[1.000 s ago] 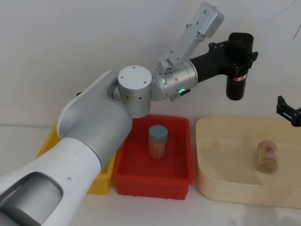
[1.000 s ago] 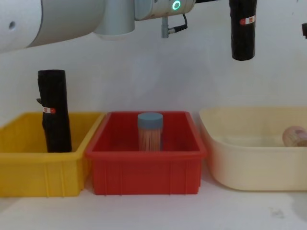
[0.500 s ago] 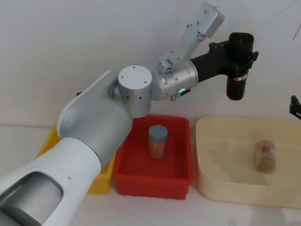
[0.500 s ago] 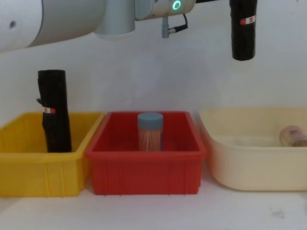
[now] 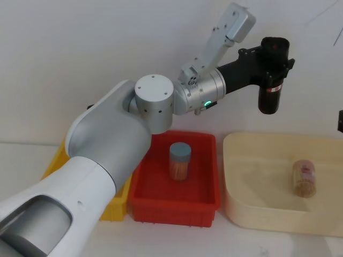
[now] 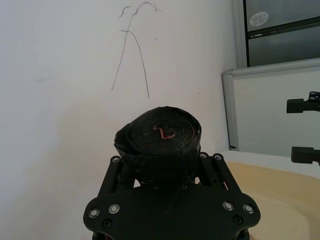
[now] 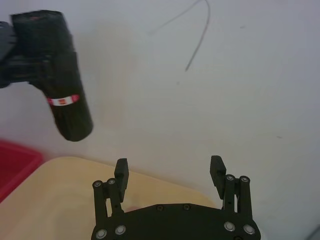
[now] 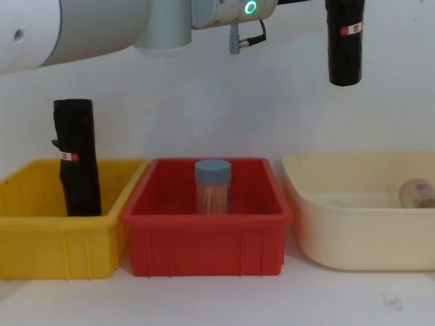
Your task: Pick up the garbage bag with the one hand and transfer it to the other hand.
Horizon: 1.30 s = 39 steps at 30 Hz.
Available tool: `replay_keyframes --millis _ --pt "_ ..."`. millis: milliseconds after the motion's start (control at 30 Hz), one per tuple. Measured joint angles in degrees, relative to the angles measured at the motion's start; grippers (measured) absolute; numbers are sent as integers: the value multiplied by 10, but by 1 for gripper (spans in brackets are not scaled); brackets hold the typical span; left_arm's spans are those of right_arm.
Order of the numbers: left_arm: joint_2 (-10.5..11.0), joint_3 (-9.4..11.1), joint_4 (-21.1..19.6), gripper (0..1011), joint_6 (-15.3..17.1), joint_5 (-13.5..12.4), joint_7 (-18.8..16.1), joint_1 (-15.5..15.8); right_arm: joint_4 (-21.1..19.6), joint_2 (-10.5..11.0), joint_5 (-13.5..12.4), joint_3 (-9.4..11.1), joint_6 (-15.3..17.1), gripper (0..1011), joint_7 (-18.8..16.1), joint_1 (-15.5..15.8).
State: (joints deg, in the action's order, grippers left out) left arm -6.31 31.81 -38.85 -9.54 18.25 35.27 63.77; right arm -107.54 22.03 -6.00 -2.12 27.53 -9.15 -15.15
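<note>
The right end effector (image 7: 170,172) has drawn back rightward, its fingers apart. The left end effector (image 5: 273,59) stays clamped on the upright garbage bag (image 5: 268,99), held high, roughly over the cream tub (image 8: 353,238). The right should probably grasp the bag's free lower half before the left releases.

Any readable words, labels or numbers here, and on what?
None is legible.
Red-and-white band on the garbage bag held by the left gripper: too small to read.
Matching band on the second roll in the yellow bin: too small.
Label on the jar in the cream tub: blurred.
</note>
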Motion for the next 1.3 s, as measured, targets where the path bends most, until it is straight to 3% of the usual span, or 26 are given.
replay_keyframes --millis 567,1300 --pt "0 0 0 501 0 0 0 0 1 -16 1 -40 -6 1004 -31 -23" --pt "0 0 0 501 0 0 0 0 65 -54 17 -81 -4 1004 -43 -77"
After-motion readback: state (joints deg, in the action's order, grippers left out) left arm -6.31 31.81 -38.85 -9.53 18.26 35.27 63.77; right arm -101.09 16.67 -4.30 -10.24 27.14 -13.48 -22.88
